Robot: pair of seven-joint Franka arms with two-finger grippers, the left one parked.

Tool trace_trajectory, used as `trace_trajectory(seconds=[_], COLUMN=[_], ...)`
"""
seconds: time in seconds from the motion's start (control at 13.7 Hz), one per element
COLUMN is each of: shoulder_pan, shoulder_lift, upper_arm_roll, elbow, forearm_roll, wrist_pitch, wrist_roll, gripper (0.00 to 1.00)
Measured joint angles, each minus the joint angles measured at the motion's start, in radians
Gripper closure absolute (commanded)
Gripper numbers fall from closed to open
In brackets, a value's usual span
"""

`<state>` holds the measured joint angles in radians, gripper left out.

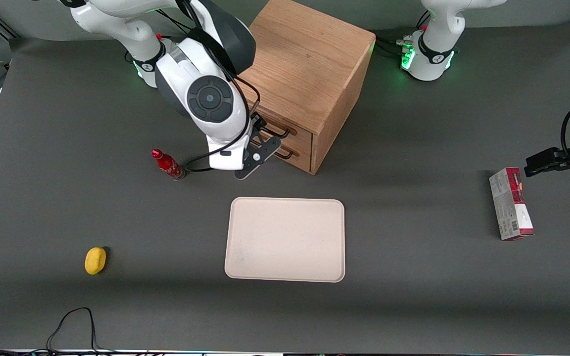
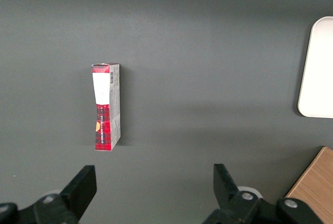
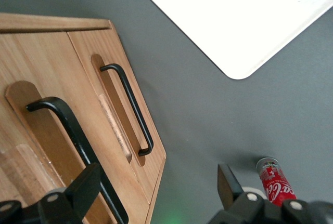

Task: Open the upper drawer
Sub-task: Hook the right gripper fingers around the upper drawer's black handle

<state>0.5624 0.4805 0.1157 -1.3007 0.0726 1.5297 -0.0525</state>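
One gripper [image 1: 260, 141], fingers spread, fronts the closed upper drawer [image 1: 292, 132].

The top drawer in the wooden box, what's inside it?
Can't tell: the top drawer is shut, so its inside is hidden. Only its wooden front and black handle show. The open gripper is above and in front of that handle, not gripping it yet.

Upper drawer [image 3: 31, 146] handle partly hidden by claw [image 3: 156, 190]; contact unclear.

End effector [image 1: 260, 143] in front of upper drawer [image 1: 285, 129], tray [image 1: 285, 240] nearer the camera
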Motion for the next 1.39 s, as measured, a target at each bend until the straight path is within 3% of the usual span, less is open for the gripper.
trace_trajectory(seconds=[0.22, 0.88, 1.17, 1.39], shoulder_pan=[0.001, 0.001, 0.001, -0.001], shoulder_lift=[0.019, 0.035, 0.054, 0.062], upper_arm_roll=[0.000, 0.000, 0.000, 0.000], elbow=[-0.011, -0.014, -0.021, -0.034], forearm_roll=[0.048, 0.066, 0.137, 0.142], wrist_pitch=[0.000, -0.001, -0.019, -0.022], wrist_roll=[-0.029, -0.236, -0.260, -0.279], gripper=[0.00, 0.00, 0.00, 0.00])
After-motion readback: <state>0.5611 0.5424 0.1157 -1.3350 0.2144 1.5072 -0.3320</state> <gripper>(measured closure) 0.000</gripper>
